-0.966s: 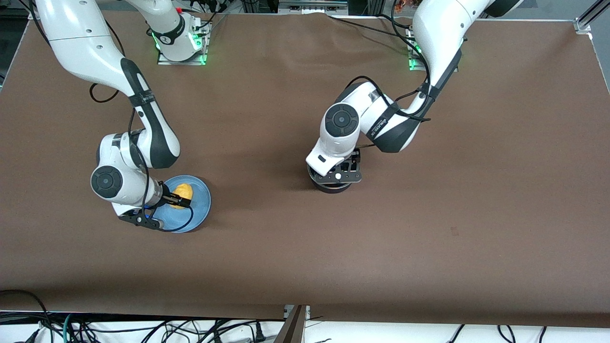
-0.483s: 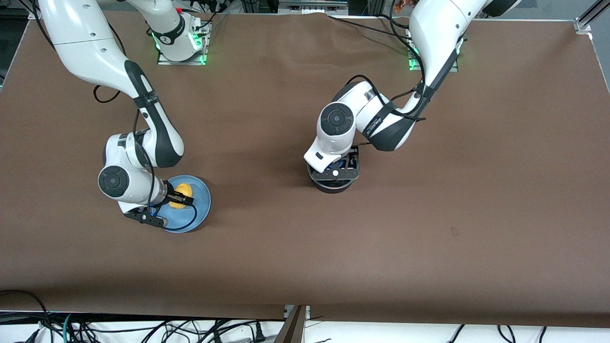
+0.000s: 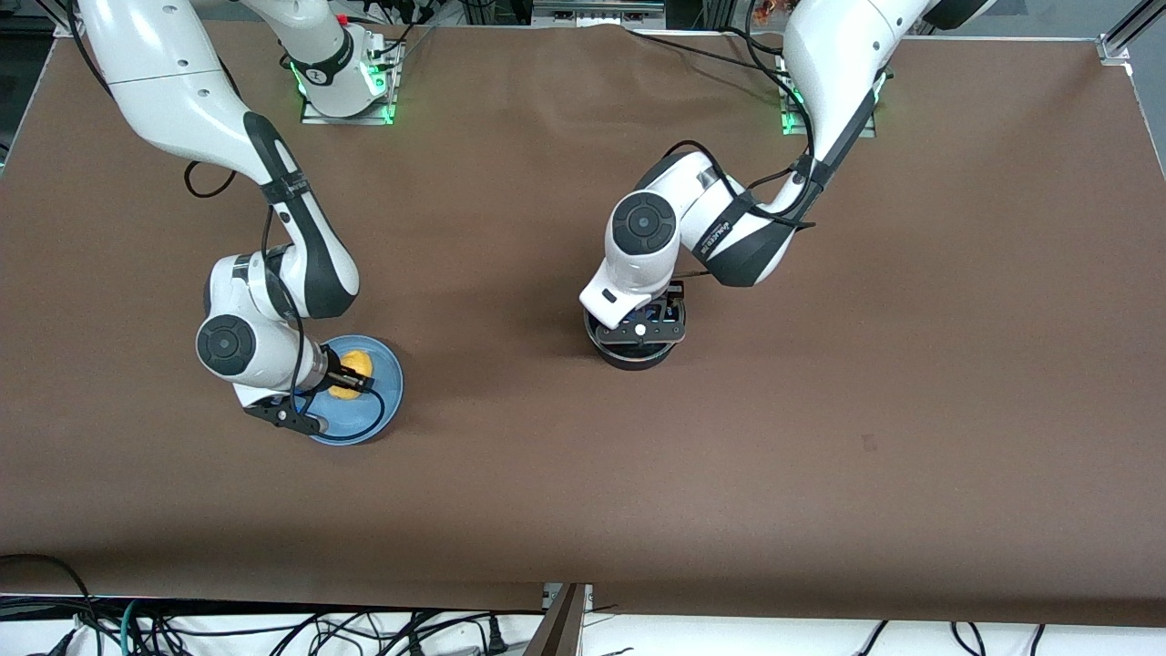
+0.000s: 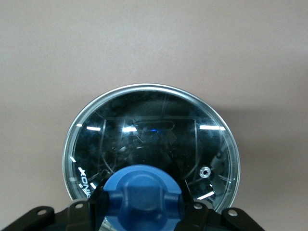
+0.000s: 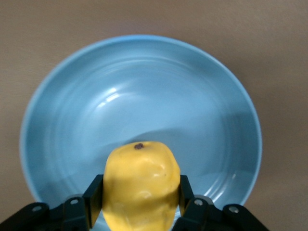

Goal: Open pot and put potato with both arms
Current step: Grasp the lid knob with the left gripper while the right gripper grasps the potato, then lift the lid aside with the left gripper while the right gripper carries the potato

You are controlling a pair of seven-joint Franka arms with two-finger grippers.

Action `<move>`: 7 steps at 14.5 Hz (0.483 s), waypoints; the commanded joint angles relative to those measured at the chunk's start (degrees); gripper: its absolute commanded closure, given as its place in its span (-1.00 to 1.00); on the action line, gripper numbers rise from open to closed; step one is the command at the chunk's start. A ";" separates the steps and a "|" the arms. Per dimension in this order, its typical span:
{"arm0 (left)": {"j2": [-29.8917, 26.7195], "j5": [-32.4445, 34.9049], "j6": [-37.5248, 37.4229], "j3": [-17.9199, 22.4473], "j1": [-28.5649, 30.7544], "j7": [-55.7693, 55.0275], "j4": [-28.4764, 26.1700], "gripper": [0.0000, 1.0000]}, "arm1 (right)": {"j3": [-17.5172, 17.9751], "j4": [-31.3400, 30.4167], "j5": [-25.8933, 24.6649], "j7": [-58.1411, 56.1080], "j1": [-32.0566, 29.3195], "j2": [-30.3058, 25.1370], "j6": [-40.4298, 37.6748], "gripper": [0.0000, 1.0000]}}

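The black pot [image 3: 638, 353] stands mid-table under my left gripper [image 3: 640, 328]. In the left wrist view the glass lid [image 4: 149, 130] sits on the pot, and my left gripper [image 4: 143, 199] is shut on the lid's blue knob [image 4: 143, 190], one finger at each side. My right gripper [image 3: 351, 377] is shut on the yellow potato [image 3: 353, 364] over the light-blue plate [image 3: 383, 396]. In the right wrist view the potato [image 5: 139, 180] sits between the fingers of my right gripper [image 5: 141, 198], low over the plate [image 5: 144, 86].
The brown table cloth [image 3: 820, 410] stretches bare between the plate and the pot and toward the front camera. Cables lie along the table's front edge [image 3: 273, 629].
My left gripper has come down onto the lid's knob. My right arm's wrist has shifted slightly toward the pot's side, with the potato now gripped at the plate.
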 commanded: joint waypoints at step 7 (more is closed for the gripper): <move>-13.52 1.04 -20.80 -0.81 13.40 16.60 -0.77 0.40 | 16.27 7.42 0.78 9.77 0.11 -5.15 -11.65 0.43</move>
